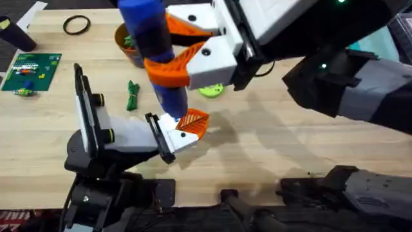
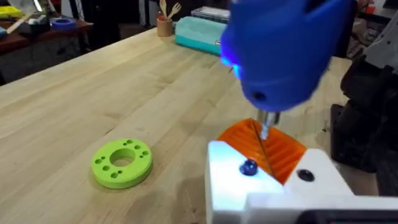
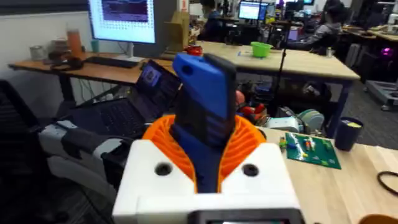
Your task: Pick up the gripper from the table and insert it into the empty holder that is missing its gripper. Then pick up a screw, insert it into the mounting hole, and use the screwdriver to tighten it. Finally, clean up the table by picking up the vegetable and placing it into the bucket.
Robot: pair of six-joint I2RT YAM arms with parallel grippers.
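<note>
My right gripper is shut on the screwdriver, its orange jaws clamped around the navy body, and holds it upright over the table. The metal tip points down at the small orange ribbed gripper, whose white base sits in the black bracket of the holder. A dark screw head sits in that base just below the tip; whether they touch is unclear. The vegetable lies left of the screwdriver. The bucket stands behind it, partly hidden.
A lime green ring lies right of the screwdriver and shows in the left wrist view too. A thin black ring and a green circuit board lie at the far left. My left arm fills the lower left.
</note>
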